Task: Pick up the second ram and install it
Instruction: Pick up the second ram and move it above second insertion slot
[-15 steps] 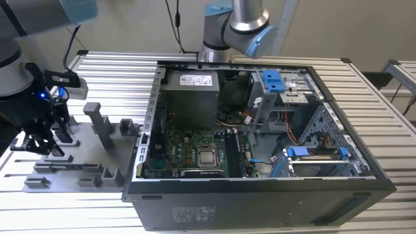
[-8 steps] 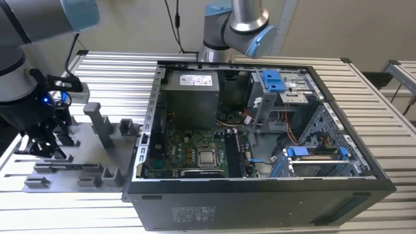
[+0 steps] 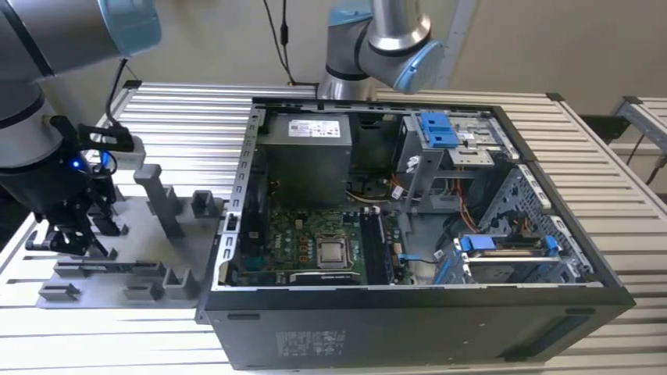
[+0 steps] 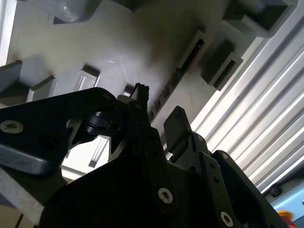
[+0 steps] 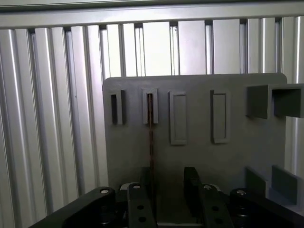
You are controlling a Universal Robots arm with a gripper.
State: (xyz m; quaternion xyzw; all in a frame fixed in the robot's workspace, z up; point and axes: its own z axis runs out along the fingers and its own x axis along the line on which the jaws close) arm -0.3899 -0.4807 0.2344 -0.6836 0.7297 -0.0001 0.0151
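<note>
The second ram [image 5: 151,137] stands on edge in a slot of the grey holder tray [image 5: 247,152], seen edge-on as a thin dark strip. It also shows in the second wrist view as a dark strip [image 4: 166,90]. My gripper [image 5: 168,185] is low over the tray, open, with the ram's near end between its fingers and close against one finger [image 5: 146,187]. The other finger [image 5: 191,183] stands apart from the stick. In the exterior view the gripper [image 3: 68,238] hangs over the tray [image 3: 136,273] at that view's left.
An open computer case [image 3: 417,312] lies to the exterior view's right of the tray, with the green motherboard [image 3: 302,242] and its memory slots [image 3: 376,250] inside. A second arm [image 3: 380,47] stands behind the case. Tray posts [image 3: 156,195] rise near the gripper. Ribbed aluminium table [image 5: 47,118] lies all around.
</note>
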